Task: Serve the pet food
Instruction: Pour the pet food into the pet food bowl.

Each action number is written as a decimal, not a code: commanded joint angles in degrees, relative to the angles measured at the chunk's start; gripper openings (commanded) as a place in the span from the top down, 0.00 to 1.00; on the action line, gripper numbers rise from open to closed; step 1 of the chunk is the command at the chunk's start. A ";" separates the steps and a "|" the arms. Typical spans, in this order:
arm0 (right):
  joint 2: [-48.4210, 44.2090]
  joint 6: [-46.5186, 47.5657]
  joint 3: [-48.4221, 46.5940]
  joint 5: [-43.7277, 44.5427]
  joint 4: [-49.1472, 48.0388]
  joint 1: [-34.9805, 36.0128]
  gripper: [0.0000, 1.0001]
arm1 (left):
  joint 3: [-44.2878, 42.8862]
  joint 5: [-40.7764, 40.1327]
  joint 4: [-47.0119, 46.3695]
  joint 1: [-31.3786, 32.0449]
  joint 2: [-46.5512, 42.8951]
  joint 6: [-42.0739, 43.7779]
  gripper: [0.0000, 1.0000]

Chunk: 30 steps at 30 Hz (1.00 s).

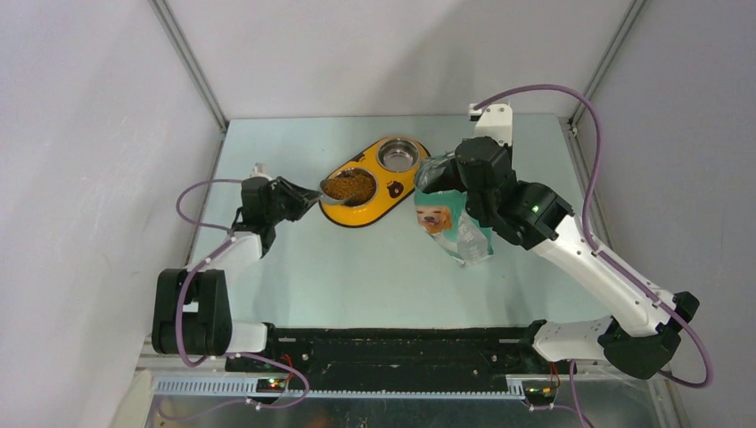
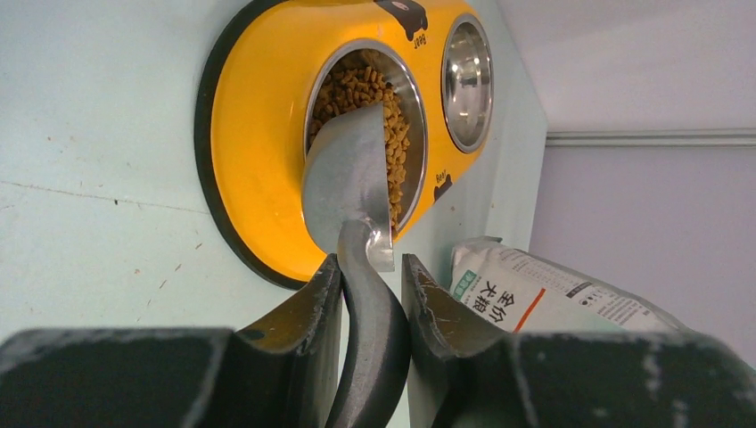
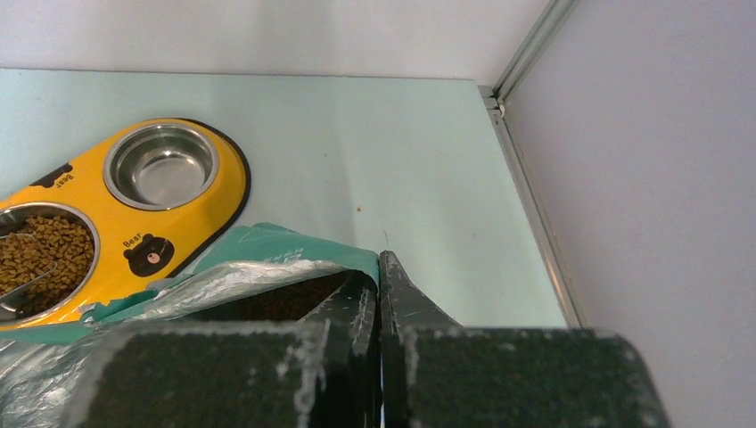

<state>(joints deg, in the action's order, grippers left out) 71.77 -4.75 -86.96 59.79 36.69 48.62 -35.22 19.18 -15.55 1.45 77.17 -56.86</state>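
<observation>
surface (image 1: 357, 276): pale green, walls on 3 sides.
feeder (image 2: 258, 160): yellow double-bowl dish w/ black rim. Lies flat near the far edge, approx midway btwn L & R edges, set at a slant.
pet food (image 2: 357, 89): brown kibble heaped in the feeder's bowl on the L-edge side; fills most of that bowl.
second bowl (image 3: 162, 166): shiny steel, at the feeder's end nearest the far edge.
scoop (image 2: 352, 178): grey metal w/ dark handle. Mouth tipped down into the bowl w/ the pet food, back of the blade facing the L wrist cam, tip among the pellets.
L jaws: narrow gap, clamped either side of the scoop's handle, just off the feeder's L-edge side.
bag (image 1: 437, 218): teal & white w/ golden dog print. Stands just beside the feeder on its R-edge side, leaning a bit; top open, foil lining showing.
R jaws: pressed together, pinching the bag's top rim at the corner of the opening.
inside of bag: too dark at the mouth to tell what's in it.
</observation>
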 commanded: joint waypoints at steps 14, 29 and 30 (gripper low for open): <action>-7.57 -4.84 -0.67 7.22 -2.62 -0.11 1.00 | -9.08 -2.80 6.34 3.49 2.27 4.68 1.00; -7.80 -4.52 -0.67 7.68 -2.58 -0.23 1.00 | -12.12 -4.38 11.29 4.35 1.61 6.79 1.00; -7.85 -4.48 -0.60 7.70 -2.58 -0.20 1.00 | -12.08 -4.60 11.40 4.35 1.51 6.78 1.00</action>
<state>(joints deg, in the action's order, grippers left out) 68.14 -9.02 -85.36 60.84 39.62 48.62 -45.01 15.35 -3.68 5.48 81.32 -52.29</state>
